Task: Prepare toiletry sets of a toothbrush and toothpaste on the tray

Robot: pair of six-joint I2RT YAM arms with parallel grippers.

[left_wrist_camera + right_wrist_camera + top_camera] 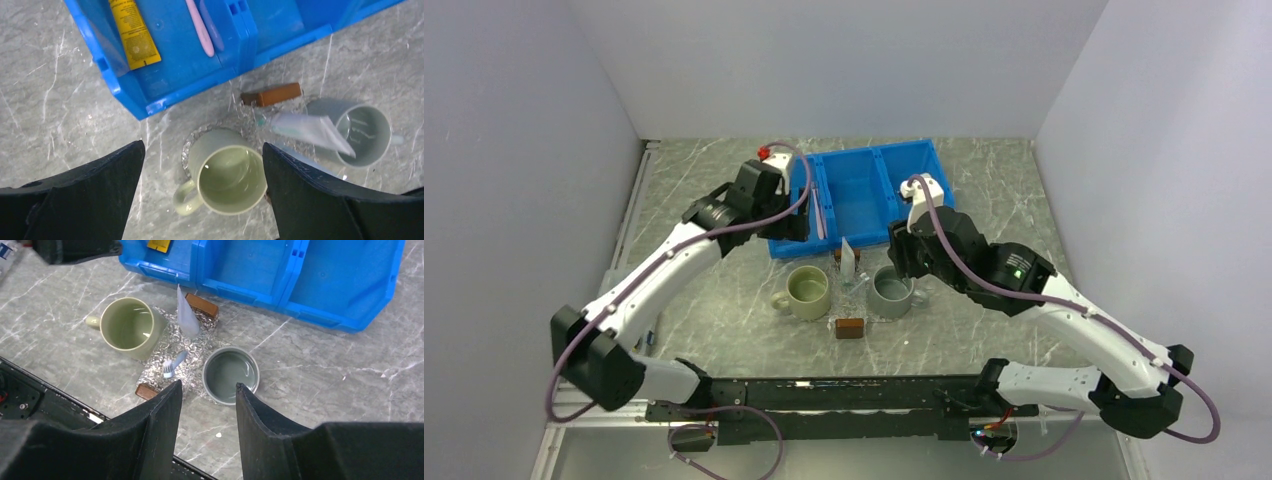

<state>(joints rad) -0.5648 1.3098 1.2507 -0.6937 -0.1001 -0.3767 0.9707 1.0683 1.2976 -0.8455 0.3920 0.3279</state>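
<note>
The clear tray (200,340) lies between two mugs, with a brown handle block (202,305) at its far end and another (147,391) at its near end. On it rests a white toothpaste tube (186,315) with a teal cap (260,121), its flat end sticking up. A pale toothbrush (171,366) lies on the tray too. In the blue bin's left compartment are a yellow toothpaste tube (134,32) and a pink toothbrush (200,27). My left gripper (202,150) hangs wide open near the blue bin's left compartment, empty. My right gripper (208,385) is open and empty, near the grey mug.
A green mug (227,172) stands on the tray's left edge and a grey mug (231,374) on its right edge. The blue three-compartment bin (864,200) sits just behind the tray. White walls close in the marble table on three sides.
</note>
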